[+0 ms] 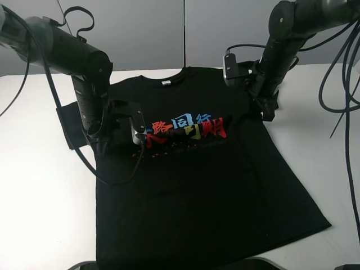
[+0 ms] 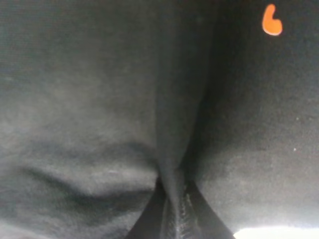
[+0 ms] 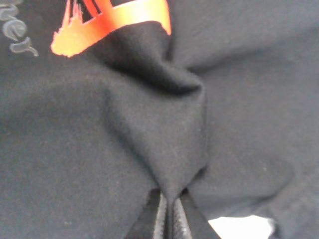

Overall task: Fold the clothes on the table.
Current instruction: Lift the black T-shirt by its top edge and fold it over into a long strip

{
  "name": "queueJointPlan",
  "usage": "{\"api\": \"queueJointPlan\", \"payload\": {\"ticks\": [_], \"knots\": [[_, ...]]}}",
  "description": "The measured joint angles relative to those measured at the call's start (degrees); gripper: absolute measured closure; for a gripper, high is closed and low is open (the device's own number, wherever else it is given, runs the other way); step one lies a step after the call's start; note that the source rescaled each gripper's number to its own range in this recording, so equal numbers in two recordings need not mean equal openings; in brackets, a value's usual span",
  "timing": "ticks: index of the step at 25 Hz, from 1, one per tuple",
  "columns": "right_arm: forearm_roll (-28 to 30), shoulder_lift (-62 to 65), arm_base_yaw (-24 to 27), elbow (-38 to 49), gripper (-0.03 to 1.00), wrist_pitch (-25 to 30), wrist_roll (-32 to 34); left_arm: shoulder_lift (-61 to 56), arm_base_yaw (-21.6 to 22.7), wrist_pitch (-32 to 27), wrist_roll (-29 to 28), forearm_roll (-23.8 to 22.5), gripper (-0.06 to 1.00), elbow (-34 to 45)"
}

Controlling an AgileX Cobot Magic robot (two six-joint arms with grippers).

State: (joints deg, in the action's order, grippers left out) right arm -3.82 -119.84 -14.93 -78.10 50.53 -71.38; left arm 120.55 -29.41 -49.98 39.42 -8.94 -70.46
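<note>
Black T-shirt (image 1: 197, 185) spread on white table (image 1: 34, 197), left-side fabric pinched by closed left gripper (image 2: 174, 216), far-right fabric pinched by closed right gripper (image 3: 169, 211)

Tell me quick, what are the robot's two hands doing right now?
Left gripper: closed, pinching a fold of the black T-shirt.
Right gripper: closed, pinching the T-shirt too.

Grey wall panels (image 1: 140, 34) across the back of the high view, smooth and matte, a thin vertical seam (image 1: 184, 34) between two of them near the middle, a dark rounded shape (image 1: 256, 263) cut off at the bottom edge, too cropped to identify
</note>
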Motion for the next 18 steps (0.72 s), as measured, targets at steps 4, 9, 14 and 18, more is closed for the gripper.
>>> {"api": "queueJointPlan", "payload": {"ticks": [4,9,14,18], "knots": [[0.0,2.97,0.0,0.0,0.96,-0.34,0.0,-2.2,-0.1,0.67,-4.19,-4.58,0.94,0.0],[0.32,6.66,0.0,0.04,0.96,-0.71,0.0,-6.37,-0.1,1.79,-12.09,-12.34,0.94,0.0],[1.79,10.93,0.0,0.04,0.96,-1.45,2.37,-11.6,-0.1,4.78,-16.07,-14.7,0.94,0.0],[3.82,15.47,0.0,0.04,0.96,-2.7,4.9,-15.52,-0.2,5.61,-16.81,-15.07,0.94,-1.03]]}}
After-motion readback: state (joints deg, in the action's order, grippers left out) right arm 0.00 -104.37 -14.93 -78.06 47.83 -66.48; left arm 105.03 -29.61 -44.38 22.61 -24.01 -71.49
